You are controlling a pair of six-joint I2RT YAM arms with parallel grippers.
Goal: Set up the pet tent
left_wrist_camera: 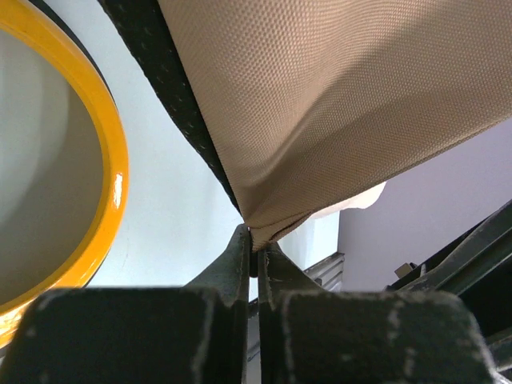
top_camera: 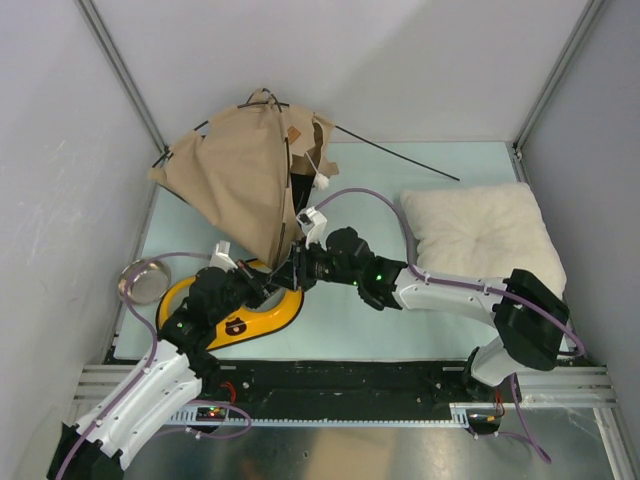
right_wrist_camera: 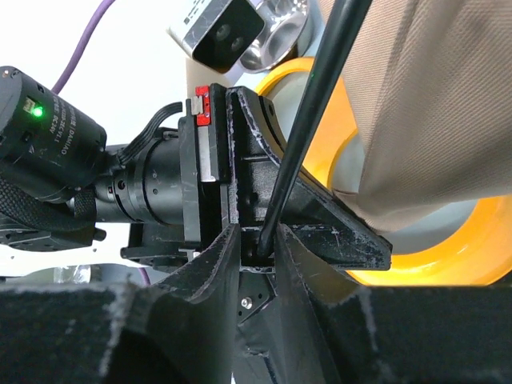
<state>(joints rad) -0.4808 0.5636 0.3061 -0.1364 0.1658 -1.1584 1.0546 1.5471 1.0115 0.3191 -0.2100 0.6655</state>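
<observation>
The pet tent (top_camera: 240, 175) is a tan fabric teepee with black poles, leaning at the back left of the table. Its lower corner hangs over the yellow feeder. My left gripper (top_camera: 270, 288) is shut on that fabric corner (left_wrist_camera: 268, 228), with the dark floor edge (left_wrist_camera: 172, 96) beside it. My right gripper (top_camera: 292, 268) meets it from the right. In the right wrist view its fingers (right_wrist_camera: 260, 244) are part open around the lower end of a thin black tent pole (right_wrist_camera: 308, 128), right in front of the left gripper's fingers (right_wrist_camera: 336, 228). One pole (top_camera: 400, 152) sticks out to the right.
The yellow double-bowl feeder (top_camera: 262, 316) lies under both grippers and shows in both wrist views (left_wrist_camera: 112, 176) (right_wrist_camera: 448, 260). A steel bowl (top_camera: 143, 280) sits at the left edge. A cream fluffy pillow (top_camera: 480, 235) lies at the right. Walls enclose the table.
</observation>
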